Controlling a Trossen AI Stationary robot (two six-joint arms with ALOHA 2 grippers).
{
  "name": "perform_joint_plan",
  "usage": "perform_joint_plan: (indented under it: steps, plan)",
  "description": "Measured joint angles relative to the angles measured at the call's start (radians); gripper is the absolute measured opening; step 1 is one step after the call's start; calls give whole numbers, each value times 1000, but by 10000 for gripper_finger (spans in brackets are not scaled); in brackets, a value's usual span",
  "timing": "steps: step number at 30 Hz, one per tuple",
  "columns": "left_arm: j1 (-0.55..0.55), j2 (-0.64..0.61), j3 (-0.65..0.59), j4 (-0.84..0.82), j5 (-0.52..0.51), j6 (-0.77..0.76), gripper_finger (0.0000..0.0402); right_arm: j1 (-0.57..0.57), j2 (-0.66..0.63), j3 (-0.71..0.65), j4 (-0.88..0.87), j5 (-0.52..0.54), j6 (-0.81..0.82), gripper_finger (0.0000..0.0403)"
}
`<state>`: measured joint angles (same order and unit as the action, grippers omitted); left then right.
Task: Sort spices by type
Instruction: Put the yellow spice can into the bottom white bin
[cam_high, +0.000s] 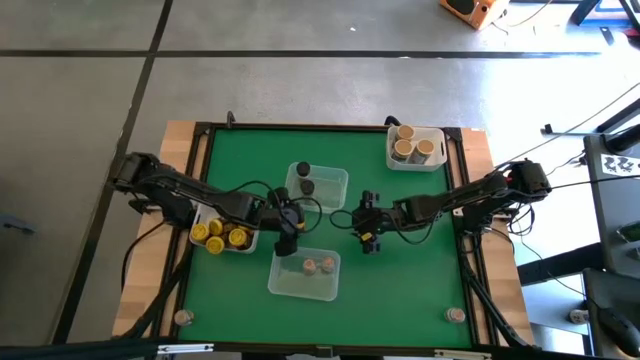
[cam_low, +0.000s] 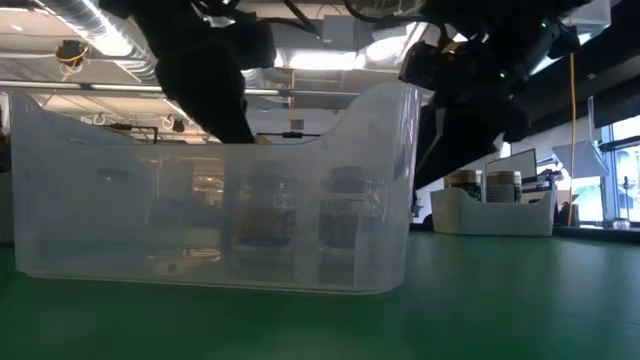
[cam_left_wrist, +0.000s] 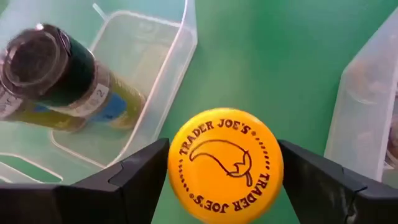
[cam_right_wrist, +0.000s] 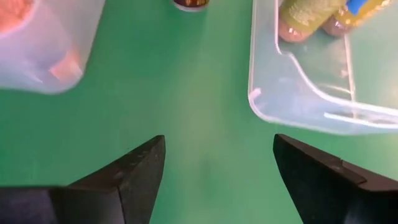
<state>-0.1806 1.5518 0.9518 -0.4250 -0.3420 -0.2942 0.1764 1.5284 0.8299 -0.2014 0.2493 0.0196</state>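
A spice jar with a yellow lid (cam_left_wrist: 225, 165) stands upright between the fingers of my left gripper (cam_high: 287, 243), over the green mat between two clear tubs. The far tub (cam_high: 316, 186) holds black-lidded jars; both stand upright. The near tub (cam_high: 304, 272) holds pinkish-lidded jars. The left tub (cam_high: 222, 236) holds yellow-lidded jars and the far-right tub (cam_high: 415, 148) tan-lidded ones. My right gripper (cam_high: 370, 240) hangs open over bare mat (cam_right_wrist: 219, 155), right of the middle tubs. My left gripper is open around the yellow-lidded jar from above, fingers pointing down, one finger (cam_left_wrist: 146, 171) on each side of the round lid's rim (cam_left_wrist: 177, 168). The jar is upright, lid toward the camera. The lid hides the jar's body and whether its foot is on the mat.
The near tub (cam_low: 210, 200) fills the low view's foreground, with the tan-lid tub (cam_low: 490, 208) behind on the right. Single jars stand at the near-left (cam_high: 182, 318) and near-right (cam_high: 455, 315) table corners. Bare mat lies right of my right gripper.
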Motion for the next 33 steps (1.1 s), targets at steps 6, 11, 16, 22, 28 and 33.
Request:
perform_joint_plan:
  steps: [6,11,16,22,28,33]
  plan:
    - [0,28,1,-2,0,3,289,0,0,0,42,-2,-3,299]
    - [0,29,1,19,0,1,241,0,0,0,45,-2,-19,299]
    - [-3,6,10,7,0,2,222,0,0,0,44,-1,-20,299]
    - [-32,-64,106,-181,-5,-47,222,0,0,0,45,1,-21,299]
    - [-72,-179,231,-477,-113,-151,222,0,0,0,50,1,-21,299]
    - [-94,-269,311,-706,-184,-291,222,0,1,0,59,1,-22,299]
